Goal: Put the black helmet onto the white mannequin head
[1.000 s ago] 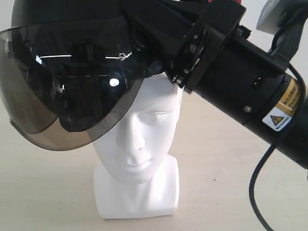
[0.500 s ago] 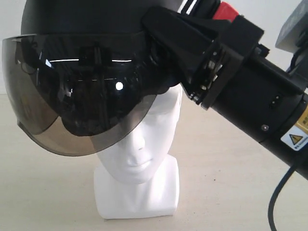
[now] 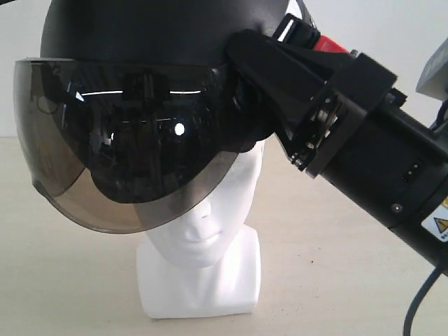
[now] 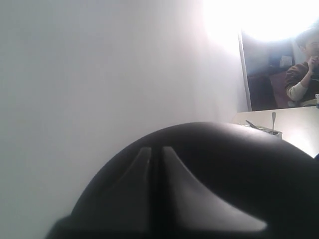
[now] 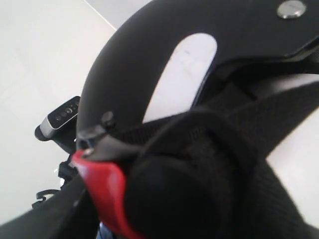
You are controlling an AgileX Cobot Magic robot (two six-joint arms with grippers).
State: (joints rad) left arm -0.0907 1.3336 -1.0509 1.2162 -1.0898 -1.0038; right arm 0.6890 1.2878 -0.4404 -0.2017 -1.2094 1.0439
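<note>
The right gripper (image 3: 245, 73) lies along the side of the black helmet (image 3: 140, 35); whether its jaws clamp the shell cannot be told. A red buckle (image 3: 326, 43) and a black strap (image 5: 279, 124) crowd it. Its arm bears a yellow warning-triangle label (image 3: 437, 225), the writing unreadable. The helmet is still held up over the white mannequin head (image 3: 203, 231) on a beige table, its smoky visor (image 3: 105, 168) hiding the eyes. The left gripper (image 4: 155, 154) shows its fingers pressed together.
</note>
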